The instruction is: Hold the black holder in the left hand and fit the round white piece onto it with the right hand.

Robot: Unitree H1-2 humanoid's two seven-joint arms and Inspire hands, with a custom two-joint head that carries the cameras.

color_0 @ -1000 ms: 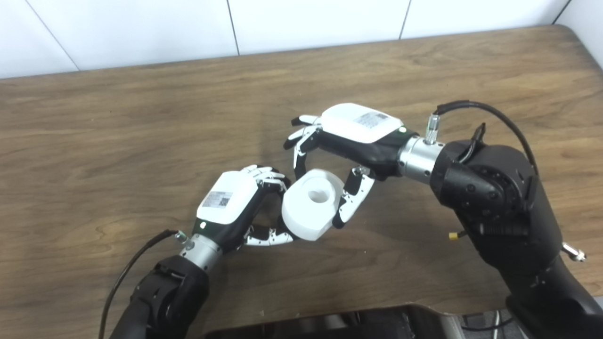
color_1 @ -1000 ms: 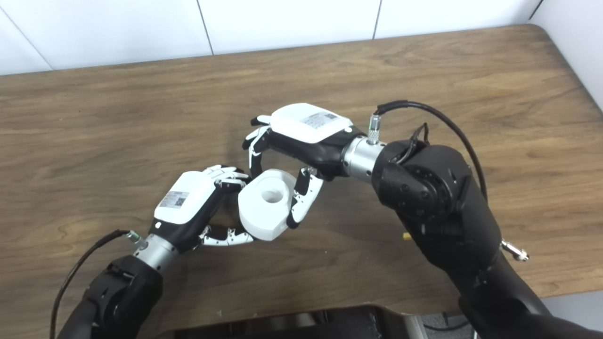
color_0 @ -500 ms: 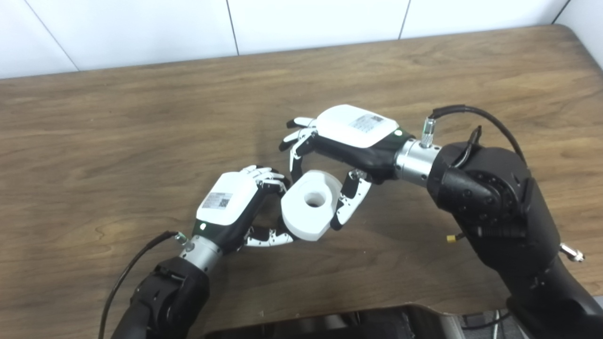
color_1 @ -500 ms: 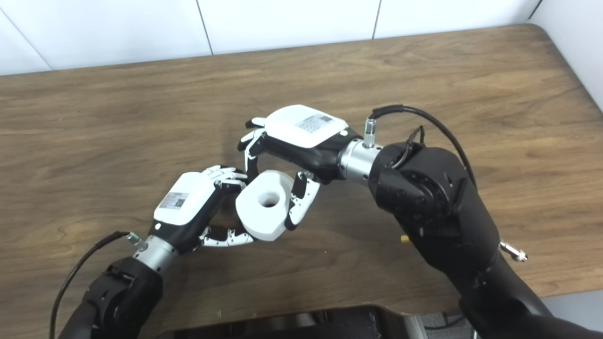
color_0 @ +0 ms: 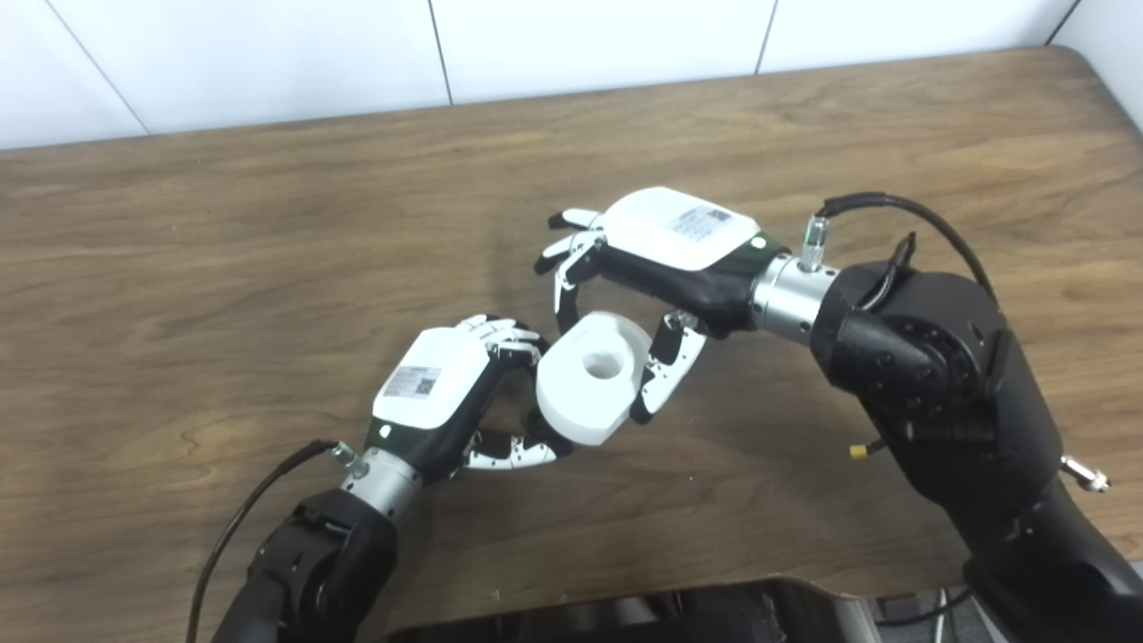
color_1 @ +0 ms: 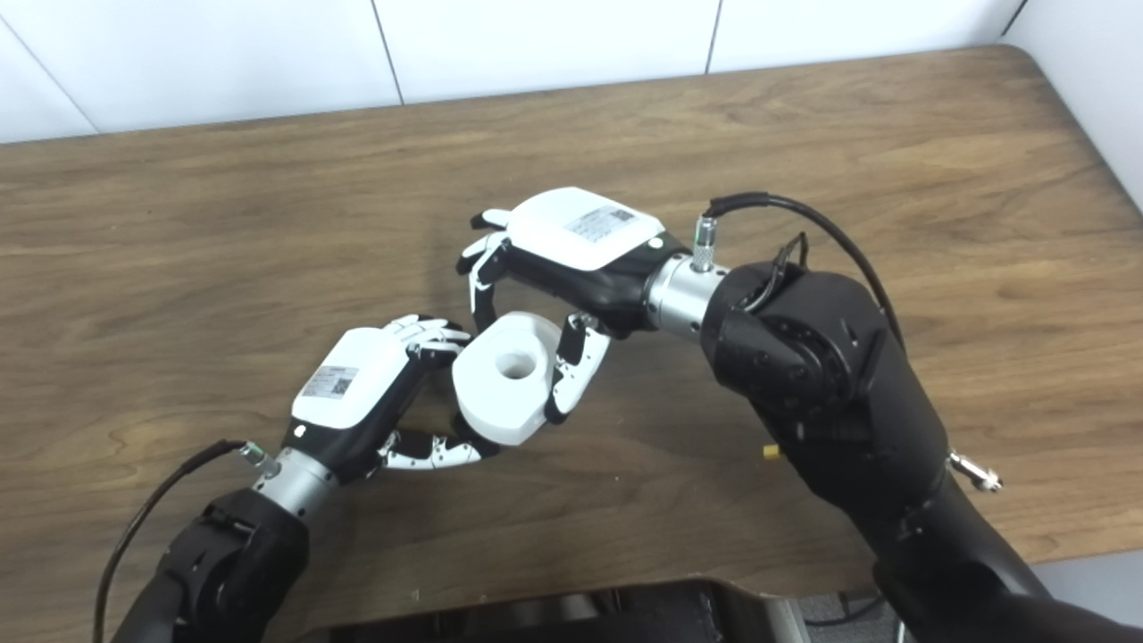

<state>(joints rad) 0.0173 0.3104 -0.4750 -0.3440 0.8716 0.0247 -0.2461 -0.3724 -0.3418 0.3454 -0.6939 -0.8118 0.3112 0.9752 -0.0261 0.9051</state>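
White and thick-walled, with a round hole through its middle, the round white piece (color_0: 589,377) sits tilted above the middle of the wooden surface (color_0: 223,232), pinched between thumb and fingers of the right hand (color_0: 656,268). The left hand (color_0: 446,393) is curled just beside it, apparently around the black holder, which is almost wholly hidden. Because the piece is tilted, its hole could miss or jam on the holder, or the piece could slip from its shallow grip.

Round white piece (color_0: 591,379): thick disc with central hole, tilted, held above the desk (color_0: 223,250). Black holder: almost wholly hidden.
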